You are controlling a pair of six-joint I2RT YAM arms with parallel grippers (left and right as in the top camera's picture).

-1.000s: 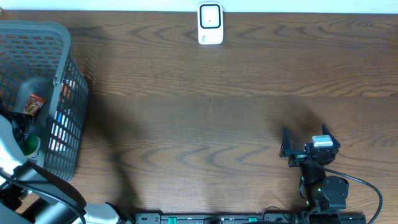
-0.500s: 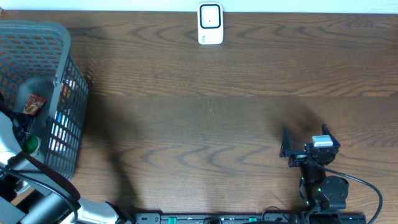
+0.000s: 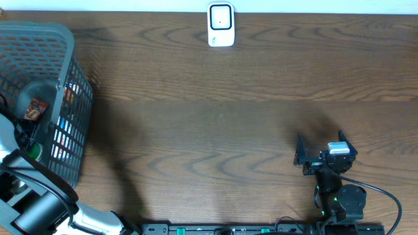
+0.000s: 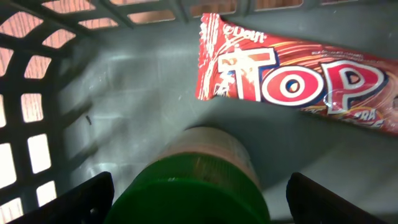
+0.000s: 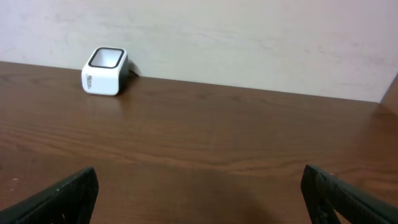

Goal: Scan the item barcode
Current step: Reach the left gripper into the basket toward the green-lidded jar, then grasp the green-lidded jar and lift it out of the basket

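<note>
In the grey basket [image 3: 65, 72] at the left end of the counter [image 3: 215, 117], left claw [image 4: 202, 199] is spread wide either side of a green-lidded bottle [image 4: 199, 174], likely the item, not pinching it. Red Top snack wrapper [image 4: 292, 81] lies just beyond on the basket floor. Early stage: nothing lifted, scan not done, white scanner [image 3: 221, 25] well apart at the far edge. Right claw [image 5: 202, 196] spread, empty.

Red snack wrapper [image 4: 292, 78] cut off at right edge, green-lidded jar [image 4: 199, 186] cropped below, basket [image 3: 73, 117] clipped left
</note>
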